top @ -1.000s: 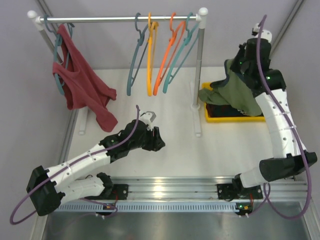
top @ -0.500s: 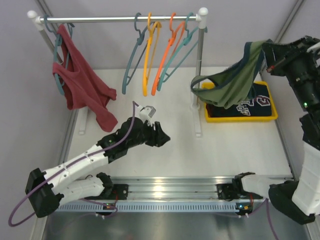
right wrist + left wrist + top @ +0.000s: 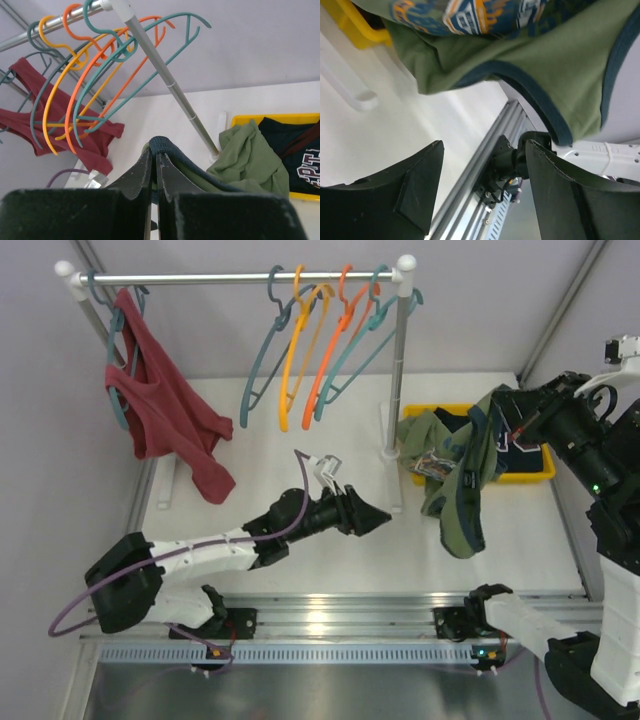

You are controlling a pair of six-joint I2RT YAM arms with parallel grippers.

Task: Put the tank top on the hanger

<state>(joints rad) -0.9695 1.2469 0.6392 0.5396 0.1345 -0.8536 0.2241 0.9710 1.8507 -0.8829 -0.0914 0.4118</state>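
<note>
My right claw (image 3: pixel 154 152) grips the tank top (image 3: pixel 462 510) by its trim. It hangs long-axis down over the bench (image 3: pixel 300 475), just ahead of my open left claw (image 3: pixel 372 520), well apart from the hanger (image 3: pixel 256 375).

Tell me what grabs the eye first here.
The olive tank top dangles at right by the yellow bin, its trim pinched in the right jaws. The left jaws gape open toward it, and bright hangers and a red top hang on the rack behind.
</note>
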